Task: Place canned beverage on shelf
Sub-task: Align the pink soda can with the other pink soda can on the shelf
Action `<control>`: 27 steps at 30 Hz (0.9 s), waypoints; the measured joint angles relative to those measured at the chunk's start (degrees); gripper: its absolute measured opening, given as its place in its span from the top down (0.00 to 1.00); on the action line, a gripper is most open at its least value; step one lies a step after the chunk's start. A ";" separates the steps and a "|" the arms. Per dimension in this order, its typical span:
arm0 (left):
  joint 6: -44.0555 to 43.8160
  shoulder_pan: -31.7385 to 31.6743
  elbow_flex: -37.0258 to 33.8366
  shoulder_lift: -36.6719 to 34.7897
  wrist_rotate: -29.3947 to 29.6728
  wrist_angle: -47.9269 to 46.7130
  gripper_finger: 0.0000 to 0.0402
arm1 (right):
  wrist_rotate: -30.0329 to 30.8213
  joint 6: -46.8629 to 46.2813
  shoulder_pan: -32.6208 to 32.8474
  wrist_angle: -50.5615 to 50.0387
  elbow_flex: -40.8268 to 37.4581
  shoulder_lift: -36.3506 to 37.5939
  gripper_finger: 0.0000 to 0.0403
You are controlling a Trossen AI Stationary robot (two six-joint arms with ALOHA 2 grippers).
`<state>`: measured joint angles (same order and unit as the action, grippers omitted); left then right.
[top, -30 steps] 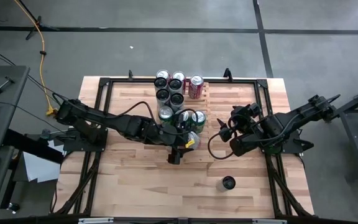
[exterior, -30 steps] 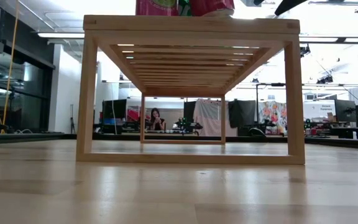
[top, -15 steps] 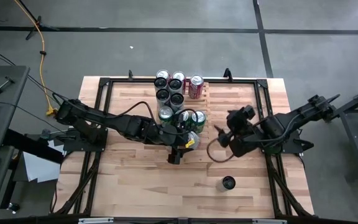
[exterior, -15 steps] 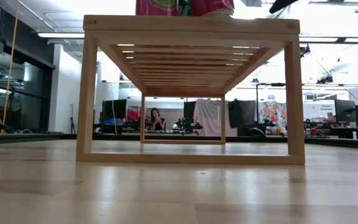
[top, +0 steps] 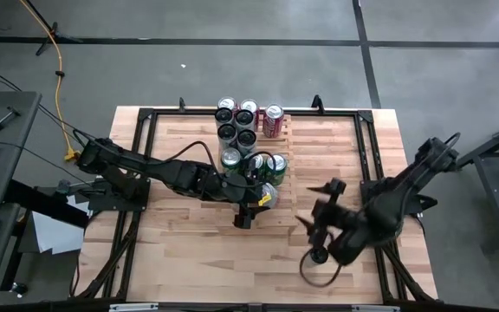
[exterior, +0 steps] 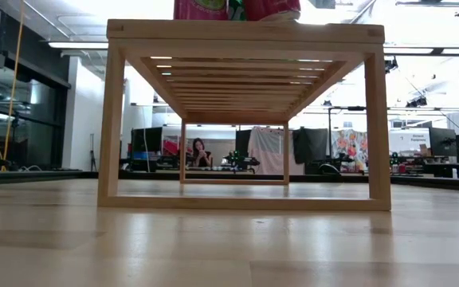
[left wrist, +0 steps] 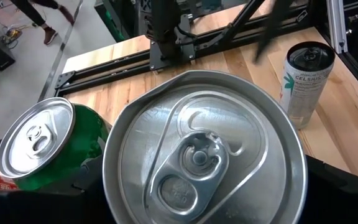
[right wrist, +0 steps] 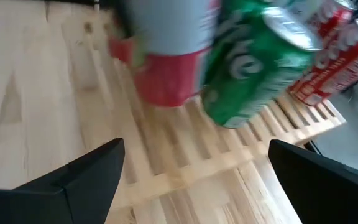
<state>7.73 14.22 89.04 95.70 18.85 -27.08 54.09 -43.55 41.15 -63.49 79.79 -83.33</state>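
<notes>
Swinging from centre right down to the lower right of the high view, the right tool [top: 319,245] hangs open above the lone can [top: 318,256] on the worktop [top: 189,251], likely lining up a pick. At frame centre, the left tool [top: 262,196] grips a can [left wrist: 204,152] at the shelf [top: 286,130] edge beside the others.

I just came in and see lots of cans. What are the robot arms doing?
They are stocking cans on a wooden shelf. The left gripper is at the shelf's near end with its fingers around a silver-topped can. The right gripper, fingers open, is over a lone Celsius can standing on the table.
</notes>
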 joint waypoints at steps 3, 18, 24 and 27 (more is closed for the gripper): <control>-0.04 0.01 0.00 0.00 0.00 0.03 0.23 | 1.51 0.35 0.58 1.46 0.00 -4.32 0.04; -0.20 0.02 -0.02 0.04 -0.07 0.20 0.23 | 6.17 -15.53 -1.95 -18.08 -0.02 -3.15 0.04; -0.20 0.00 -0.02 0.04 -0.16 0.25 0.23 | 1.08 -23.98 0.62 -11.57 -14.07 5.14 0.06; -0.55 0.04 -0.02 0.06 -0.15 0.27 0.23 | -0.59 -19.51 -0.30 4.00 -25.68 12.97 0.08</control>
<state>7.18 14.26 89.01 95.76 18.70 -26.81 53.49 -63.06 40.85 -59.49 54.10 -70.36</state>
